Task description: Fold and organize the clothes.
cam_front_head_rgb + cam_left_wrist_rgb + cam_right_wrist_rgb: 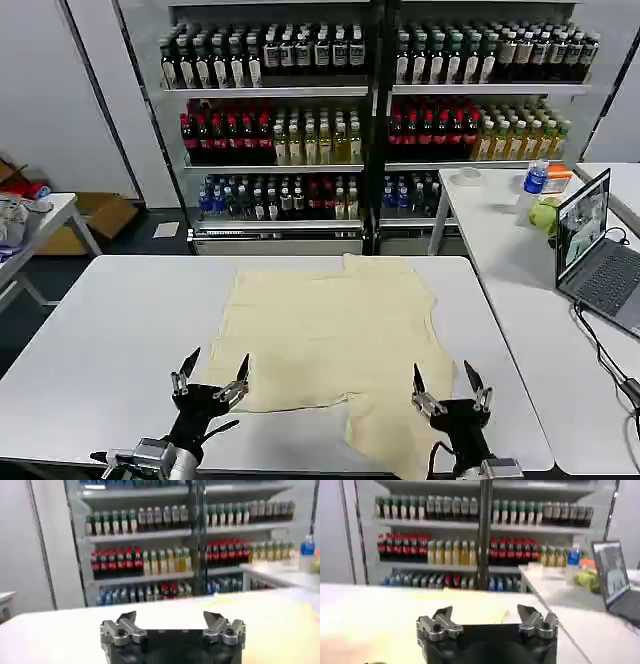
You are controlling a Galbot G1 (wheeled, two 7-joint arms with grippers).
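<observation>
The clothes are one pale cream-yellow T-shirt [335,335] lying spread flat on the white table [110,340], with one part hanging toward the front edge at the right. My left gripper [213,368] stands open at the shirt's near left corner, nothing between its fingers. My right gripper [450,385] is open over the shirt's near right part, also holding nothing. In the left wrist view the left gripper [171,618] faces the bare table with the shirt [280,615] off to one side. In the right wrist view the right gripper [487,614] looks across the shirt [395,615].
A second white table [520,290] stands to the right with a laptop [595,250], a bottle [536,178] and a green object [546,214]. Shelves of drink bottles [370,110] fill the back. Another table with clutter [15,225] is at the far left.
</observation>
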